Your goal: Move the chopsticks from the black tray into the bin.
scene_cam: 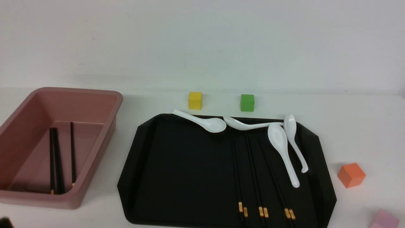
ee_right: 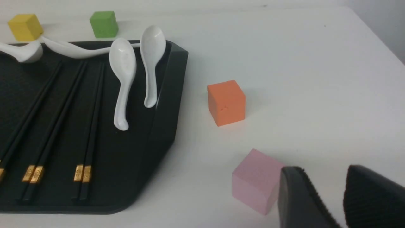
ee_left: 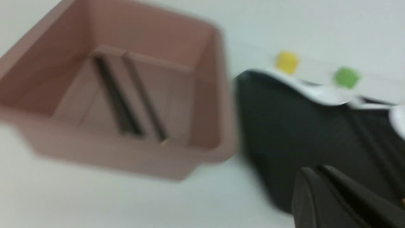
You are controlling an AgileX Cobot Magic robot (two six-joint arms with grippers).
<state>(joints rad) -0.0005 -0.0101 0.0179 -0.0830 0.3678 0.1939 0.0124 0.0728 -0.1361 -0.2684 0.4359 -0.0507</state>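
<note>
I see the bin (scene_cam: 60, 145) left of the tray (scene_cam: 177, 171), chopsticks (scene_cam: 58, 161) inside. More sticks (scene_cam: 258, 177) lie on the tray's right half, spoons (scene_cam: 281, 142) behind them. Two cubes (scene_cam: 195, 100) sit behind the tray, two blocks (scene_cam: 351, 175) right of it.

The front camera looks down at the black tray (scene_cam: 177, 171). Both wrist cameras sit low, sharing its six o'clock edge.
</note>
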